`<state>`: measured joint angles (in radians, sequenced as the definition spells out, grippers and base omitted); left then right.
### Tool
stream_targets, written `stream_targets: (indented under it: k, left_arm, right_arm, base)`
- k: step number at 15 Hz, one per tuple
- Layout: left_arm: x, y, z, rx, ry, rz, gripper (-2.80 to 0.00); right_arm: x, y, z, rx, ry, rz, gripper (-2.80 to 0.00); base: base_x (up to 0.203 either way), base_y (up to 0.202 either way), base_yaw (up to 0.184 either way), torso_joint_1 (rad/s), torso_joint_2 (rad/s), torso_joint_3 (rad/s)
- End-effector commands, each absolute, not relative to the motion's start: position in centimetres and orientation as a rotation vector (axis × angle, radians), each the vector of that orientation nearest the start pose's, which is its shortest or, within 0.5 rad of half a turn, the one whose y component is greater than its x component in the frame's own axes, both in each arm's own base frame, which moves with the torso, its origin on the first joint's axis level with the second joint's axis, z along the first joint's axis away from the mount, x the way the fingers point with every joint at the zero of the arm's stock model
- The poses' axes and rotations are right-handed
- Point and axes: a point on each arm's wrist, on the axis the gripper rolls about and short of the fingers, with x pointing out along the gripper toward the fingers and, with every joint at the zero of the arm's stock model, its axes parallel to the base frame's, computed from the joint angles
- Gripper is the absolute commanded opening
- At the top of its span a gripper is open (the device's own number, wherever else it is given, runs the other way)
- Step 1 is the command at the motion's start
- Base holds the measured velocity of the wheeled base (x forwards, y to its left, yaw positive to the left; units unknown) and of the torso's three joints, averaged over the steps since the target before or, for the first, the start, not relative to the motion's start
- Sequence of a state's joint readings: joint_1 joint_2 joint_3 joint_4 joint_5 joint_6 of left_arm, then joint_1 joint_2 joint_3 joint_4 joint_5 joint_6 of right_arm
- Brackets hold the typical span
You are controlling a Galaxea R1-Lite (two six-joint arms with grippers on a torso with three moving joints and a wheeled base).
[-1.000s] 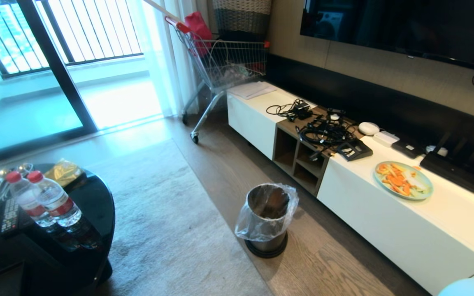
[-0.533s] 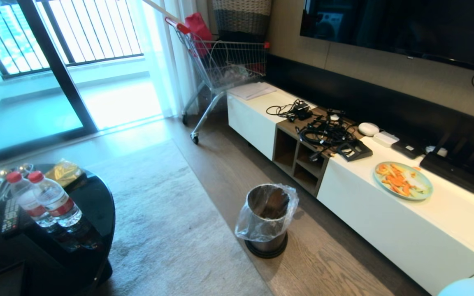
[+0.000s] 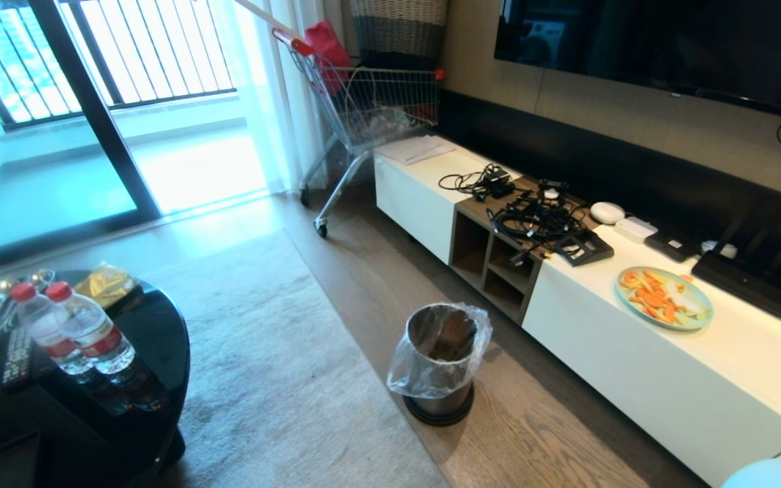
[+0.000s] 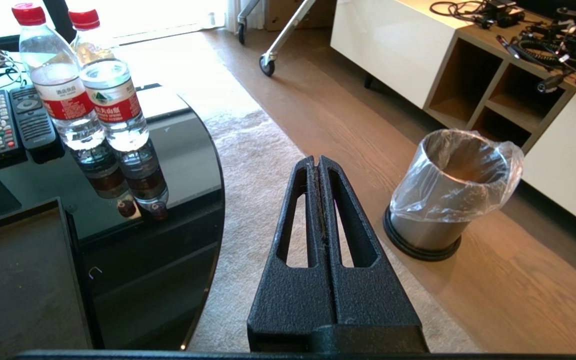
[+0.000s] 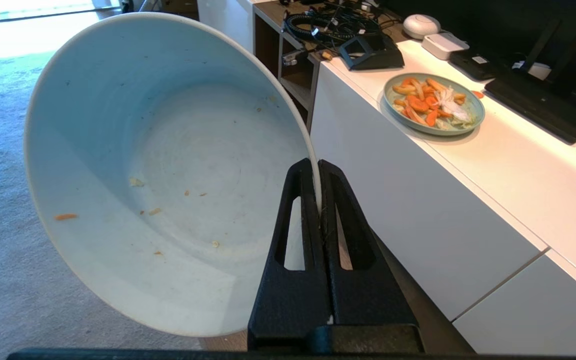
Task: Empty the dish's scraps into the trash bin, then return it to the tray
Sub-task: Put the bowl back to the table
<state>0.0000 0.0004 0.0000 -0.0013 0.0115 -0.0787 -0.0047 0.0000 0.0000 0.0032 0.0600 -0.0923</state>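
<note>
Right wrist view: right gripper (image 5: 319, 200) clamps rim of deep white round bowl (image 5: 158, 170), tipped, only crumbs inside | left gripper (image 4: 319, 170) closed, empty | next: carry level to matte black tray (image 4: 23, 280), lower flat before releasing

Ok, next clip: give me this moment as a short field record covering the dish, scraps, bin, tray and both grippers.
dish: white bowl, tilted on its side, rim pinched by the right gripper
scraps: only small crumbs left inside the bowl; no sticks visible
trash bin: steel, bag-lined, upright on the floor beside the white cabinet
tray: black, corner visible on the round table, the visible part bare
left gripper: shut, holding nothing, above the rug
</note>
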Motion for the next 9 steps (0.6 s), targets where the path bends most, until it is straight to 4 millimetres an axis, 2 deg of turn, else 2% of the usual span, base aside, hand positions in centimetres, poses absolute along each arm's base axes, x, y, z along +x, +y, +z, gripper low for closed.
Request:
stream_targets:
  k: [1,9]
  left_arm:
    - [-2.28,0.03,7.56,-0.080,-0.002,0.012,-2.80]
    - [-2.28,0.03,7.56,-0.080,-0.002,0.012,-2.80]
  right_arm:
    - [-2.27,0.14,7.52,-0.093,0.002,0.057,-2.80]
    - [-2.27,0.15,7.52,-0.093,0.002,0.055,-2.80]
  base:
    - [0.000,0.000,0.000,0.000,0.00,0.000]
    - [0.000,0.000,0.000,0.000,0.00,0.000]
